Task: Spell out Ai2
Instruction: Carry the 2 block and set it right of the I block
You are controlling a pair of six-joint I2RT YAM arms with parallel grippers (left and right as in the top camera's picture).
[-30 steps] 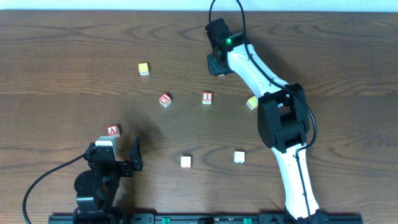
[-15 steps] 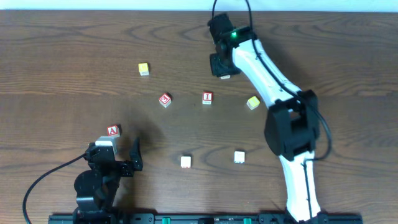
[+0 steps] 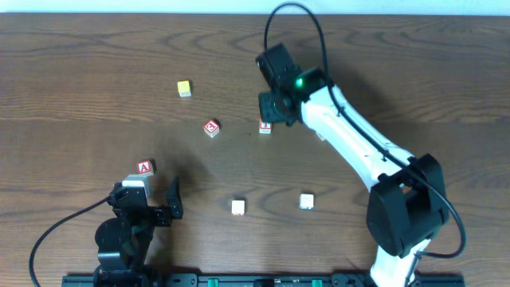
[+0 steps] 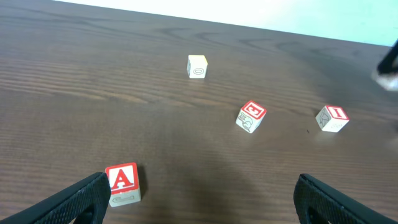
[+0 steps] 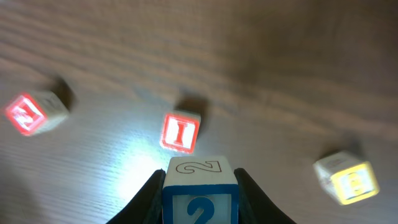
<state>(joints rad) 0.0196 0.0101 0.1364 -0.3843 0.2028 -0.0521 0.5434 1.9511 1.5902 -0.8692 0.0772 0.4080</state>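
My right gripper (image 3: 275, 109) is shut on a white block with a blue 2 (image 5: 200, 193) and holds it above the table, just right of and behind the red I block (image 3: 265, 125), which the right wrist view shows just ahead (image 5: 181, 132). The red A block (image 3: 144, 167) lies at the front left. In the left wrist view it sits by the left finger (image 4: 122, 182). My left gripper (image 3: 153, 198) is open and empty, low over the table (image 4: 200, 186). The I block also shows at the right of the left wrist view (image 4: 332, 117).
A tilted red-faced block (image 3: 211, 127) lies left of the I block. A yellow-topped block (image 3: 184, 88) lies further back left. Two white blocks (image 3: 237, 207) (image 3: 307, 201) lie near the front. A yellow block (image 5: 348, 180) lies under my right arm.
My right arm has swung from the back of the table toward the front and left, carrying the 2 block to beside the I block. The left arm has not moved.
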